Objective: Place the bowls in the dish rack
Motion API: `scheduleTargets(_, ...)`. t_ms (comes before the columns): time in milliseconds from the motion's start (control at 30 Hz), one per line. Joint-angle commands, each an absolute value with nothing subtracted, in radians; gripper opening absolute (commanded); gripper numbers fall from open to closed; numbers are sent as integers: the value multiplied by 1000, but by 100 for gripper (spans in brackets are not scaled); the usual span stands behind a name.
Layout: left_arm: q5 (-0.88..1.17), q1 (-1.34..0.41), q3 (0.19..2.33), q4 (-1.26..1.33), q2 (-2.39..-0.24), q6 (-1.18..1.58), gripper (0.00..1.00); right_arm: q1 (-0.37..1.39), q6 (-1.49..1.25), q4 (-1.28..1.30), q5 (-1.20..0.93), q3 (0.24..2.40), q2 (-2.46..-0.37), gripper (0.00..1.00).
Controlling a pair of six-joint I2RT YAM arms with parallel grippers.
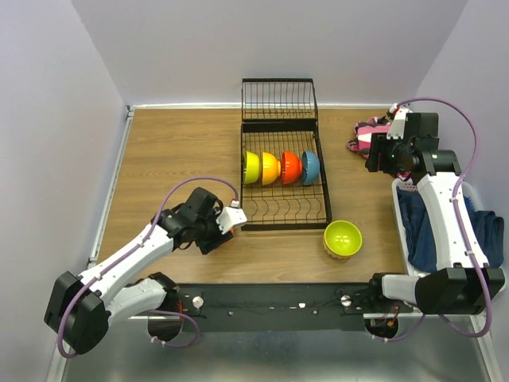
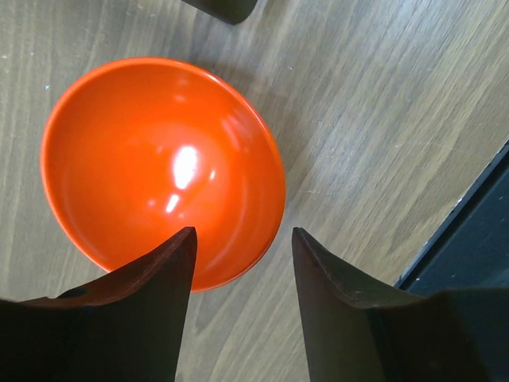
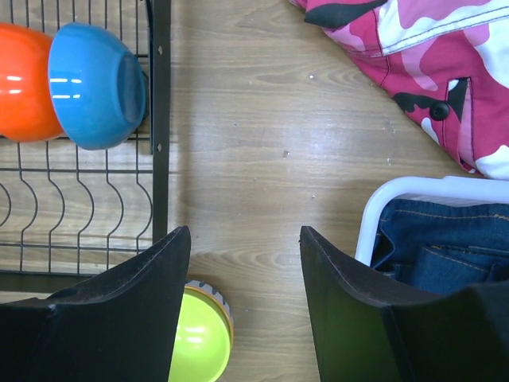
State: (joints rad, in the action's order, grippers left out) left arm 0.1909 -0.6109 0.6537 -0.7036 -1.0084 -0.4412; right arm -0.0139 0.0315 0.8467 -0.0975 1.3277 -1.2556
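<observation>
- Dish rack (image 1: 282,208): four bowls are stood on edge in one row: yellow-green bowl (image 1: 251,167), yellow-orange bowl (image 1: 270,168), red-orange bowl (image 1: 290,167), blue bowl (image 1: 309,167).
- Lime bowl (image 1: 343,238): set upright on the counter (image 1: 175,151), at 5 o'clock of the rack.
- Left claw (image 2: 242,232): spread astride the rim of the orange bowl (image 2: 159,167), at 7 o'clock of the rack.
- Right claw (image 3: 244,231): spread, nothing gripped.
- White basket (image 3: 413,187): jeans (image 3: 445,247) are held inside.

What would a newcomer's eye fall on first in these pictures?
A row of four bright bowls stands on edge in the black dish rack at mid-table. A lime bowl sits alone on the table right of the rack, and the left gripper hangs open over the rim of an orange bowl.
</observation>
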Motion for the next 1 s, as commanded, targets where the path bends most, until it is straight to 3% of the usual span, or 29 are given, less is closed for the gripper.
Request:
scheduleTargets(0, 175, -620, 618, -661, -1011, -483, 57, -29, 17, 838, -120, 1336, -1266, 65)
scheduleTargets(100, 186, -621, 601, -658, -1011, -509, 48, -35, 11, 836, -126, 1325, -1258, 65)
scheduleTargets(200, 187, -623, 600, -666, -1003, -534, 30, -41, 8, 839, -127, 1318, -1247, 65)
scheduleTargets(233, 186, -623, 601, -679, -1000, -540, 19, -46, 6, 839, -127, 1310, -1244, 65)
scheduleTargets(333, 196, -623, 606, -730, -985, -568, 5, -55, 3, 839, -135, 1301, -1233, 65)
scheduleTargets(567, 196, -623, 808, -985, -867, -660, 0, -60, 2, 850, -144, 1313, -1223, 65)
scheduleTargets(700, 313, -623, 1013, -1038, -925, -626, 0, -61, 2, 851, -146, 1312, -1224, 65)
scheduleTargets(900, 617, -623, 1108, -746, -1055, -351, 0, -63, 2, 862, -133, 1307, -1229, 65)
scheduleTargets(967, 711, -623, 1077, -503, -1093, -249, 0, -63, 6, 864, -126, 1299, -1230, 65)
